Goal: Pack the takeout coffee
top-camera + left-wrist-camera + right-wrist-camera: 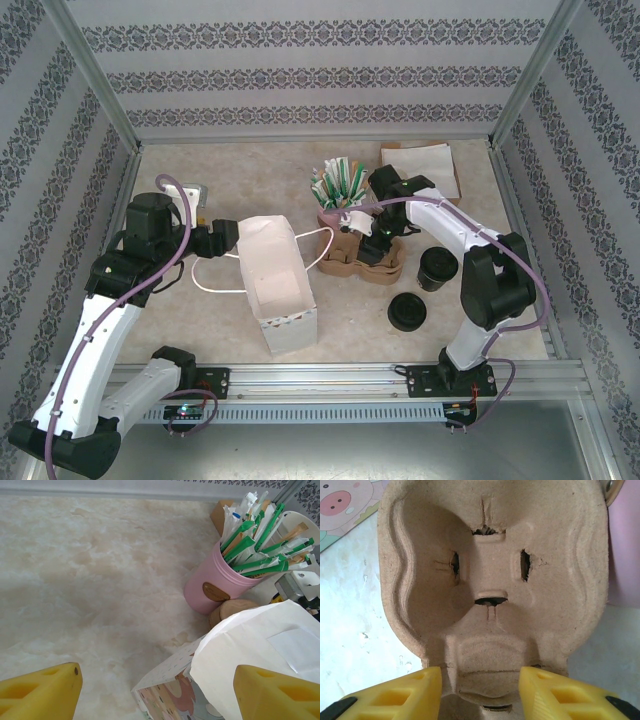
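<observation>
A white paper bag (278, 285) is being kept upright at the middle of the table (230, 170), with its mouth open upward and its pale inner walls being shown. The left gripper (157, 682) is being held wide open at the bag's left rim, and nothing is being gripped. In the left wrist view, one yellow finger is being seen over bare table and the other over the bag's white edge.

Just right of the bag, a pulp cup carrier (490, 580) is being shown with bare pulp down to the slits of its pocket. The right gripper (480, 677) is being set astride the carrier's middle ridge, a finger close against each side. Whether the ridge is actually being squeezed cannot be told.

Behind the carrier, a pink cup (212, 587) is being crammed with green and white wrapped sticks (250, 535).

The takeout coffee (438, 268) is being left on the table right of the carrier, near it but apart. A loose black lid (408, 312) is lying just in front of it.

Bare table is being left open across the far left. A narrower strip is being left between the bag and the near rail (330, 375). The right wall (560, 230) is standing near the coffee.
</observation>
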Tool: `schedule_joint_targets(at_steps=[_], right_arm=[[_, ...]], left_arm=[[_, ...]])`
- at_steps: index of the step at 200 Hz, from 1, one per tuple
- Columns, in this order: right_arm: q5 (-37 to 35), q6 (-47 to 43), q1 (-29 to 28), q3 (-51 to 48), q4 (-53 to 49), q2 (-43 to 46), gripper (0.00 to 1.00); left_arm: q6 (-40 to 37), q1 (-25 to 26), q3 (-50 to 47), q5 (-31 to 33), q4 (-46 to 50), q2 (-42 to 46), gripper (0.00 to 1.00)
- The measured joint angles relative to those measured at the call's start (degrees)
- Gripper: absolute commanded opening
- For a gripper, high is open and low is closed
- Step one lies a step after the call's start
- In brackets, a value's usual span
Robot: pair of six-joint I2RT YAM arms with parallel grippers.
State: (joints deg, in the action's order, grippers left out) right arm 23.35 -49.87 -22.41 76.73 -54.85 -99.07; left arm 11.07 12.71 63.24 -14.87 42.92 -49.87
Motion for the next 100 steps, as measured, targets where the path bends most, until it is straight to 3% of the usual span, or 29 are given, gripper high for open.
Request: schedule_joint_targets(at_steps=[100], right_arm=[[-1.68,-1.49,-0.74,-0.11,0.70,0.15,0.39]], left_arm=[[0.00,0.00,0.00,0.20,0.00,-0.02,0.80]])
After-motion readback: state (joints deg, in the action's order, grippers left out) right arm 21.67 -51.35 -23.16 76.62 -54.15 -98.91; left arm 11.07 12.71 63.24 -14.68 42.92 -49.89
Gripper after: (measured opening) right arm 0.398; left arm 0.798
